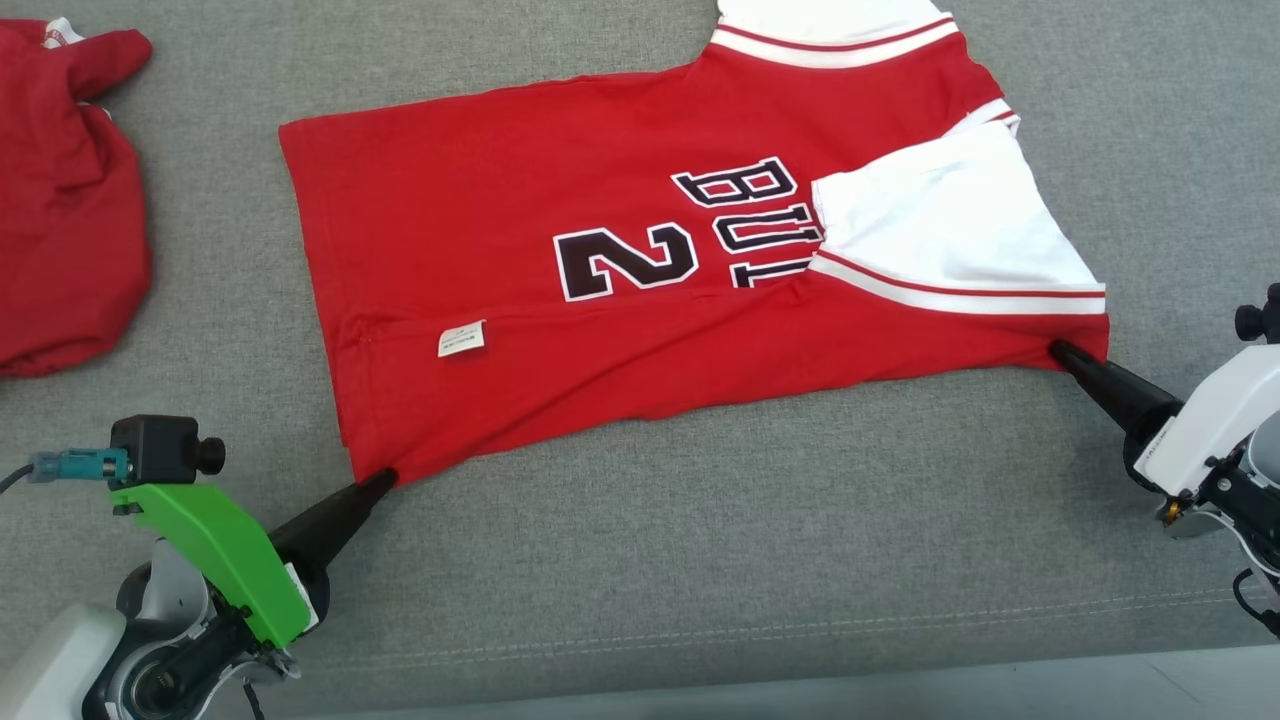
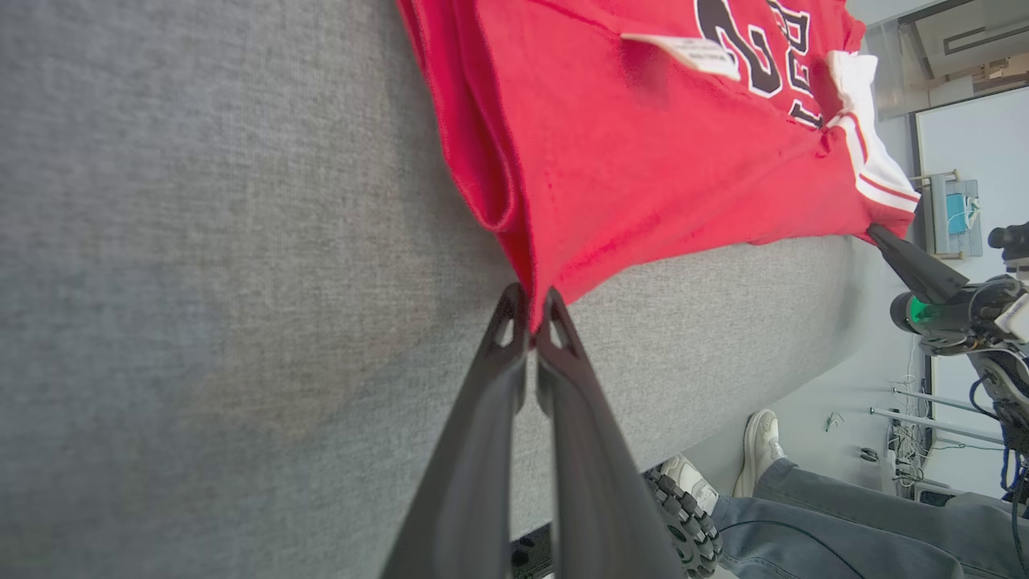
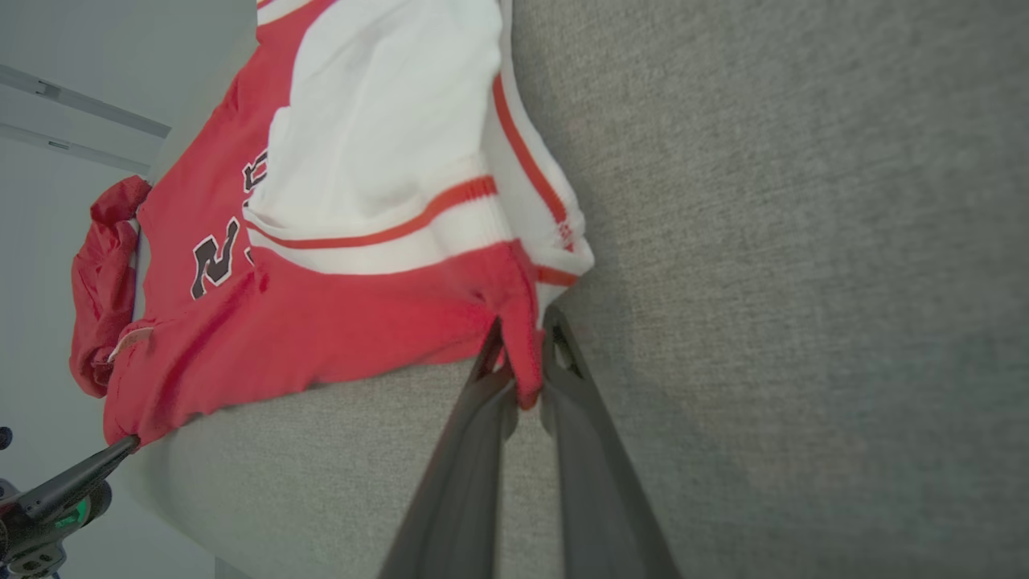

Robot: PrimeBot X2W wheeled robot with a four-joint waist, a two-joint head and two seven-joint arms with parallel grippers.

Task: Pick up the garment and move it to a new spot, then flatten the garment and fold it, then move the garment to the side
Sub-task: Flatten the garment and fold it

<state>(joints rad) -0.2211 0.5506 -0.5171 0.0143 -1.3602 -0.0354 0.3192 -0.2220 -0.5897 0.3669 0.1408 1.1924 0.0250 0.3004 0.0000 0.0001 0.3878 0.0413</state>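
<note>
Red jersey (image 1: pixel 480 220) spread flat (white sleeve (image 1: pixel 940 215) folded inward); near edge seemingly doubled.

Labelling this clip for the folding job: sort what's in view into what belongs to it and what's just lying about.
Job: jersey, spread on the grey cushion; left gripper, shut on its hem corner; right gripper, shut on its sleeve-side corner.
Lying about: crumpled red garment at far left; person's shoe beside the cushion.

Jersey (image 1: pixel 450 230) sleeve (image 1: pixel 830 20) beyond top edge
</note>
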